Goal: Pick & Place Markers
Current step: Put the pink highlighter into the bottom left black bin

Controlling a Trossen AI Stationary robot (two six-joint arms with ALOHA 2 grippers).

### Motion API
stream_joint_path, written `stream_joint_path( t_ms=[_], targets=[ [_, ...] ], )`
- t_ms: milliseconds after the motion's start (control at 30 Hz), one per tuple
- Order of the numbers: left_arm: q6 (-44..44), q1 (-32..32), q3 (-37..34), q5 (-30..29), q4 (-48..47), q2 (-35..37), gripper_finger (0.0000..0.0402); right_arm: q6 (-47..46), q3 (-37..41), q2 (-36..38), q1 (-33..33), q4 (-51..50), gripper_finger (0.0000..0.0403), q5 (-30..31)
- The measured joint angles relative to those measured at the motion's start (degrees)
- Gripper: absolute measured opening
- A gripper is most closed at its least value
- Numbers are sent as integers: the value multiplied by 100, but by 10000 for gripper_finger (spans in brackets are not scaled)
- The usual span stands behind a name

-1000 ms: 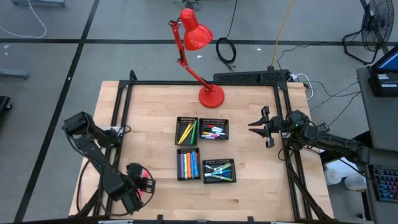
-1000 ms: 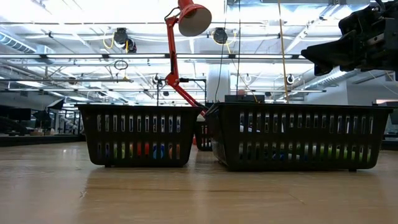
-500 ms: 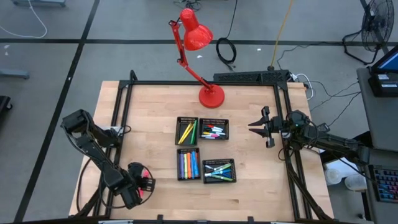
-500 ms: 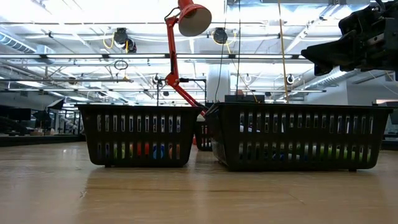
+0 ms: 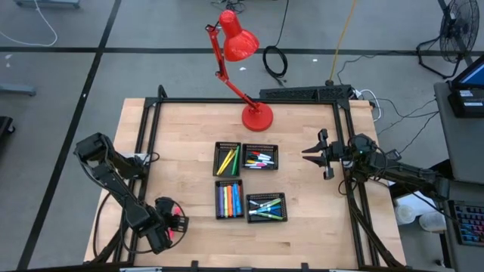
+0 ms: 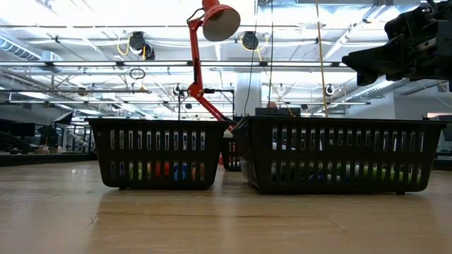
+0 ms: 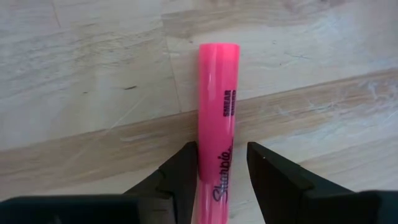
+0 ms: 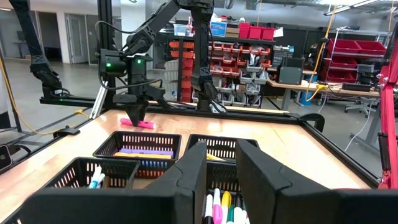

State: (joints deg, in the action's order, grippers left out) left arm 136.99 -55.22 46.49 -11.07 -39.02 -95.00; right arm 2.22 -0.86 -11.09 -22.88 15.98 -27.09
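A pink highlighter (image 7: 219, 93) lies flat on the wood near the table's near left corner. My left gripper (image 7: 222, 152) points down over the middle of it, open, with one finger on each long side. From across the table, the right wrist view shows it standing over the highlighter (image 8: 138, 123). More markers lie in four black mesh trays at mid-table: yellow and green (image 5: 227, 159), white with coloured caps (image 5: 260, 157), neon (image 5: 229, 199), blue-green (image 5: 265, 207). My right gripper (image 5: 306, 153) waits level at the table's right side, open and holding nothing. My left gripper comes at the pink highlighter from above, with its fingers across the barrel near its middle. One finger (image 7: 185, 163) stands right against the barrel's side, and I cannot tell whether it touches. Bare wood shows between the other finger (image 7: 264, 165) and the barrel. The highlighter lies on the table.
A red desk lamp stands on its base (image 5: 257, 115) at the far middle of the table, with its head reaching out past the far edge. A black frame (image 5: 344, 151) runs round the tabletop. Bare wood lies between the highlighter and the trays.
My left gripper has come down toward the pink highlighter near the table's near left corner, most of the way in the first half of the second. The highlighter has not moved.
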Motion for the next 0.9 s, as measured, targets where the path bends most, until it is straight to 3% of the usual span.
stream_joint_path(
  t_ms=[333, 600, 700, 833, 900],
  targets=[
    [28, -2, -5, -47, 17, -2, 144, 0, 0, 0, 1, -2, 77, -1],
    [-44, -2, -3, -42, -189, -2, 61, 0, 0, 0, 0, -2, 77, 0],
    [37, -4, -3, -166, -205, -2, 58, 0, 0, 0, -1, 0, 77, -1],
    [217, -15, -23, -897, -147, -23, 58, 0, 0, 0, 0, -2, 77, 0],
    [189, 32, -92, -2130, -187, -77, 58, 0, 0, 0, 0, -2, 77, -2]
  ],
)
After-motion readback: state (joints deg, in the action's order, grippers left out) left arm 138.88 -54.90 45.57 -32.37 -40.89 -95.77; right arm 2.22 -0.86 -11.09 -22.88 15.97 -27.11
